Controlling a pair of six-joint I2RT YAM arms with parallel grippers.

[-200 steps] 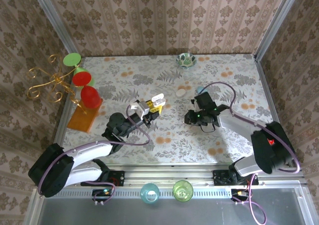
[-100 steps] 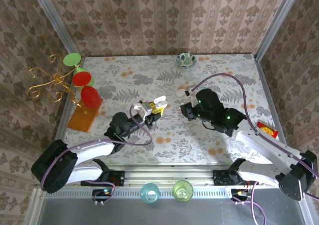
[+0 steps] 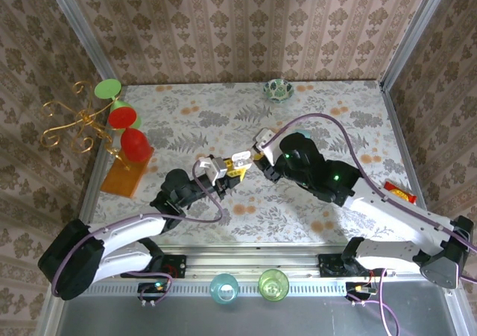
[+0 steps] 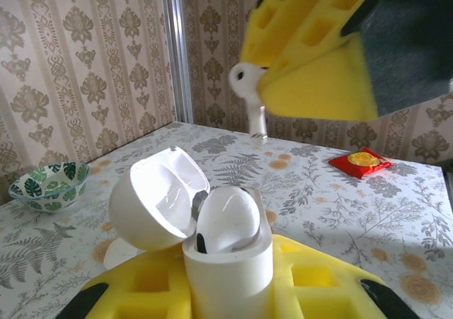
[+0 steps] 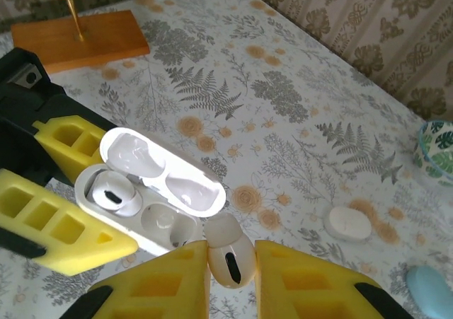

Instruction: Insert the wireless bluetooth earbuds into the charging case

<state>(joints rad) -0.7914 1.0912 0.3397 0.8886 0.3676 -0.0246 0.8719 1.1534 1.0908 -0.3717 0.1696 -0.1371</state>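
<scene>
The left pincer (image 4: 228, 280) is pressed tight on the white pebble-shaped plastic charging case (image 5: 152, 216). It holds the case upright near the middle of the floral-patterned counter (image 3: 328, 112), with the lid (image 5: 164, 169) swung open. One white glossy earbud (image 5: 112, 192) sits in the case's 9 o'clock socket, and the neighbouring socket (image 5: 157, 220) lies open. The right pincer (image 5: 231, 262) pinches a second white earbud (image 5: 226, 245) just beside the case's rim at 4 o'clock. Whether they touch I cannot tell.
</scene>
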